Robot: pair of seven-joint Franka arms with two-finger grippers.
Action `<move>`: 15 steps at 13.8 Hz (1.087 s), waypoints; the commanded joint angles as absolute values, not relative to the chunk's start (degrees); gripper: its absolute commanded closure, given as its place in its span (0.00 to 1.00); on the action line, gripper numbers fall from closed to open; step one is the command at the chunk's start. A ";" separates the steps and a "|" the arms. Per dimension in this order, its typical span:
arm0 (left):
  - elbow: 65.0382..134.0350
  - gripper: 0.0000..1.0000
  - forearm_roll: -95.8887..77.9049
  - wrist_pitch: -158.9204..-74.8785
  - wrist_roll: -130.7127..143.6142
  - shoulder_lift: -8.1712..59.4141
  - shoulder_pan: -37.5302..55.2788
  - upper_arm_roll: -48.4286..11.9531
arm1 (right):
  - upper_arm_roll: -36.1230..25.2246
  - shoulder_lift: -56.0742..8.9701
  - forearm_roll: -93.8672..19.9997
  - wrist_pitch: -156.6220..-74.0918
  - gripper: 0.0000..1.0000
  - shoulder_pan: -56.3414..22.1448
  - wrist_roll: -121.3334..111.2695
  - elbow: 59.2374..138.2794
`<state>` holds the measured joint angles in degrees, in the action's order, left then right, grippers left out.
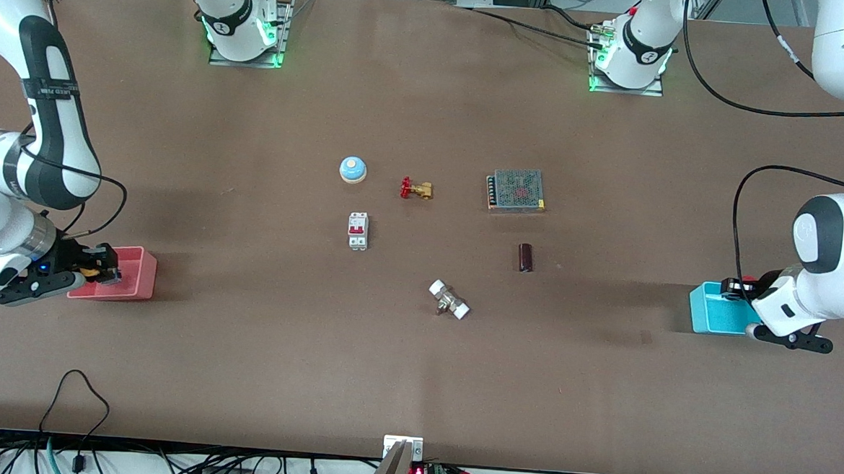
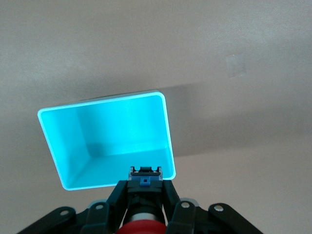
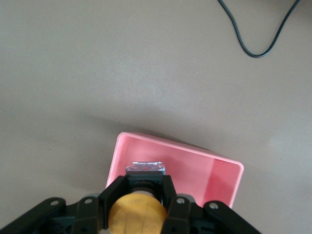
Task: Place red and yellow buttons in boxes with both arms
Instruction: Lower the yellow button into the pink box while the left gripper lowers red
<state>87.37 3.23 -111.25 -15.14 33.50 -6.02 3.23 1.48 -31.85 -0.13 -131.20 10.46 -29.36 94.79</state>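
Observation:
My right gripper (image 1: 99,267) is shut on the yellow button (image 1: 90,271) and holds it over the edge of the pink-red box (image 1: 131,274) at the right arm's end of the table. In the right wrist view the yellow cap (image 3: 137,213) sits between the fingers above the pink box (image 3: 214,175). My left gripper (image 1: 741,288) is shut on the red button (image 1: 749,281) over the cyan box (image 1: 711,310) at the left arm's end. In the left wrist view the red cap (image 2: 143,228) shows between the fingers, its black body over the rim of the cyan box (image 2: 97,141).
Mid-table lie a pale blue dome (image 1: 352,168), a brass valve with a red handle (image 1: 416,189), a white breaker (image 1: 358,230), a meshed power supply (image 1: 516,190), a dark cylinder (image 1: 526,257) and a white-ended fitting (image 1: 449,300). A cable (image 3: 248,34) lies near the pink box.

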 commanded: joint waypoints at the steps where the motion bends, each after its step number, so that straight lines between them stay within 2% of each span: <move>1: 86.04 0.85 4.39 -110.83 -14.68 34.01 -5.89 3.25 | 1.76 -33.66 -1.85 -131.31 0.67 11.51 -30.41 93.43; 8: 85.96 0.85 4.22 -111.27 -14.68 34.54 -6.50 3.25 | 1.41 -35.33 -1.76 -132.19 0.67 12.56 -31.55 93.52; 11: 86.04 0.85 5.27 -117.14 -15.20 36.64 -8.78 3.25 | 1.49 -36.12 -1.76 -133.67 0.67 12.66 -31.55 93.52; 15: 86.39 0.85 4.31 -119.69 -11.70 39.02 -9.05 3.16 | 1.41 -37.18 -1.85 -134.74 0.66 13.36 -31.55 93.60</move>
<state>87.37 3.84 -118.48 -13.86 37.90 -9.13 3.44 1.31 -36.31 -0.61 -134.43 12.81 -29.98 94.66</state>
